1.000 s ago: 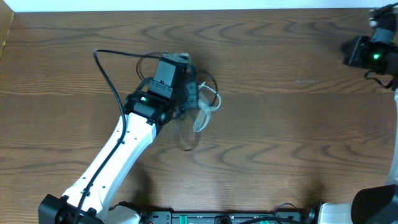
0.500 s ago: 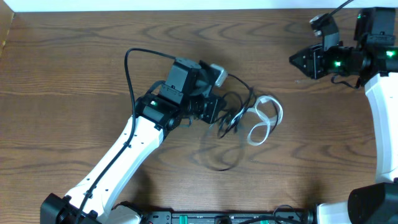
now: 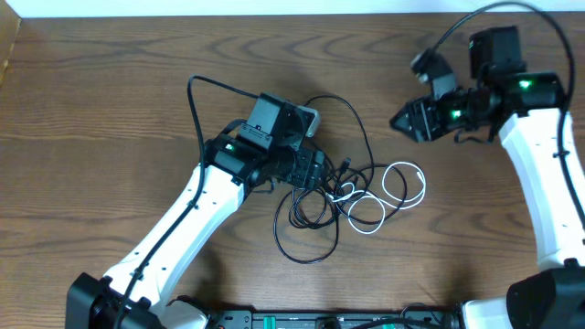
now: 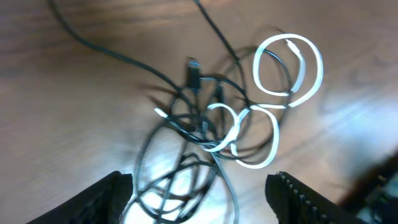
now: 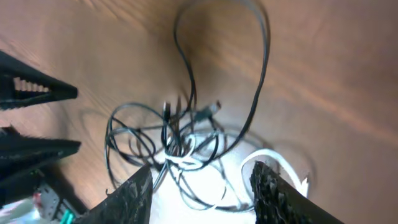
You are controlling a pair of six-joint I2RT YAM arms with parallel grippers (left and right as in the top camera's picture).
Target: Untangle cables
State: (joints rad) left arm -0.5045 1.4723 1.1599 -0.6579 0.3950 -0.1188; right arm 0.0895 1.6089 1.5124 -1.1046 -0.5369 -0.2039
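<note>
The cables lie in a loose tangle on the wooden table. Black loops overlap each other, and the white cable curls in rings at the tangle's right side. My left gripper hangs over the left part of the heap. In the left wrist view it is open, its fingers wide apart with black loops on the table below and white rings further off. My right gripper hovers up and right of the heap, open above the tangle, holding nothing.
The left arm's thick black wire arches beside its wrist. The right arm's wire loops near the table's far edge. A dark rail runs along the near edge.
The left gripper opened and let the bundle go, and the cables spread out over the table to the right. The right arm swung in from the far right corner and opened.
</note>
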